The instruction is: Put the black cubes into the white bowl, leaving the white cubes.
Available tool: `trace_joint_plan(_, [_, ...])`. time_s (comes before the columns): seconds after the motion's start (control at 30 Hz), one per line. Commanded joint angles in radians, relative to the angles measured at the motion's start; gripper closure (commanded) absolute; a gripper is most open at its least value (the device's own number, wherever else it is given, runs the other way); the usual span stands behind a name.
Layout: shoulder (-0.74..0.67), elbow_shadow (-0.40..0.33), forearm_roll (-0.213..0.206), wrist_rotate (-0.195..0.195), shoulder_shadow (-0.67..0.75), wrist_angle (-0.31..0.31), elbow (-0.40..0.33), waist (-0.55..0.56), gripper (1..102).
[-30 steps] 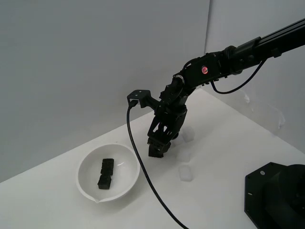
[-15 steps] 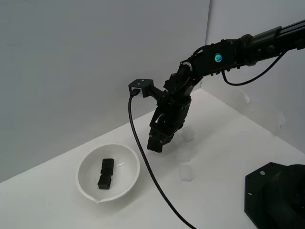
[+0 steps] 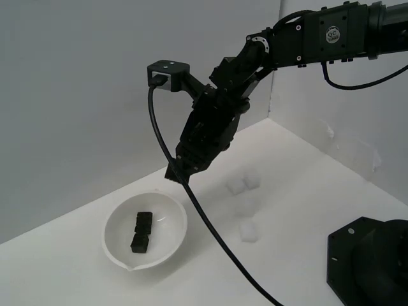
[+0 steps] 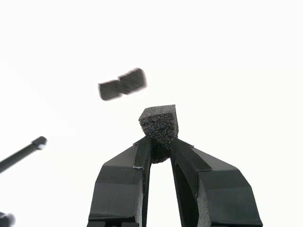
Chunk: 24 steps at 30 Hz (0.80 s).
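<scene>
A white table (image 3: 331,191) is seen below a grey wall, with a black base (image 3: 370,261) at the exterior view's lower right corner. The arm (image 3: 319,38) is stretched in from the exterior view's upper right and is angled down toward the exterior view's left, with a black cable (image 3: 210,229) hung from its wrist across the table.

The bowl (image 3: 115,245) is set on the table at the exterior view's lower left, its small lip turned toward the front edge. Two black cubes (image 3: 141,231) are lain inside it, one just beside the other; in the wrist view they (image 4: 122,84) are shown as a blurred dark pair well apart from the fingers.

The gripper (image 3: 176,173) is held in the air above the bowl's rim on the exterior view's right side, clear of the bowl. In the wrist view the gripper (image 4: 160,150) is closed narrowly on a third cube (image 4: 159,126), which is pinched by its lower part between the two fingertips, most of it left standing out beyond them. In the exterior view that cube cannot be told apart from the dark fingers.

White cubes (image 3: 244,183) are left on the table at the exterior view's right of the bowl: two touching farther back, one (image 3: 248,231) nearer the front, and a faint one between. All are well apart from the gripper.
</scene>
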State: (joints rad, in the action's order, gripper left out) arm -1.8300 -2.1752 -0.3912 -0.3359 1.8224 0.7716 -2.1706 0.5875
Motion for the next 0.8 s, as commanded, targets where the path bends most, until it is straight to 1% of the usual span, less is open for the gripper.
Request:
trace_joint_plan(0.0, [-0.017, 0.046, -0.018, 0.009, 0.023, 0.008, 0.037, 0.052, 100])
trace_joint_plan(0.1, [-0.005, 0.072, -0.017, 0.026, 0.011, 0.008, 0.063, 0.094, 100])
trace_joint_plan(0.17, [0.003, 0.087, -0.023, 0.032, 0.003, 0.008, 0.078, 0.120, 100])
trace_joint_plan(0.2, [0.008, 0.095, -0.031, 0.032, -0.002, 0.008, 0.086, 0.130, 100])
trace_joint_plan(0.27, [0.017, 0.104, -0.063, 0.031, -0.009, 0.006, 0.094, 0.143, 99])
trace_joint_plan(0.3, [0.021, 0.107, -0.083, 0.026, -0.014, 0.006, 0.097, 0.144, 95])
trace_joint_plan(0.33, [0.025, 0.109, -0.103, 0.025, -0.017, 0.005, 0.100, 0.146, 87])
trace_joint_plan(0.37, [0.028, 0.109, -0.121, 0.023, -0.021, 0.003, 0.100, 0.146, 74])
trace_joint_plan(0.4, [0.031, 0.109, -0.135, 0.023, -0.025, 0.003, 0.100, 0.146, 58])
trace_joint_plan(0.43, [0.034, 0.109, -0.143, 0.023, -0.028, 0.002, 0.100, 0.147, 45])
trace_joint_plan(0.47, [0.037, 0.110, -0.147, 0.023, -0.031, 0.000, 0.100, 0.149, 37])
trace_joint_plan(0.6, [0.041, 0.109, -0.156, 0.023, -0.035, -0.011, 0.101, 0.164, 37])
trace_joint_plan(0.77, [0.037, 0.107, -0.155, 0.023, -0.029, -0.017, 0.100, 0.167, 37])
